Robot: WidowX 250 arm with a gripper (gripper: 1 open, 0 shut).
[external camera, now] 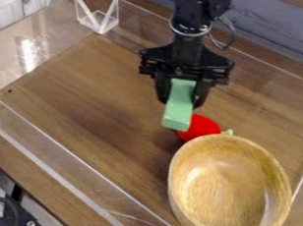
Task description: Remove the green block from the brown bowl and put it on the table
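My gripper (183, 88) hangs over the middle of the table (90, 90), shut on the top end of the green block (179, 107). The block is a light green bar that hangs down lengthwise, its lower end just left of the red rounded object. The brown bowl (228, 187) is a wide tan wooden bowl at the front right, with nothing inside it. The block is well outside the bowl, above and behind its rim. Whether the block's lower end touches the tabletop I cannot tell.
A red rounded object (200, 127) lies on the table right behind the bowl's rim, next to the block's lower end. Clear plastic walls (55, 191) edge the tabletop. A clear angled stand (96, 14) sits at the far left corner.
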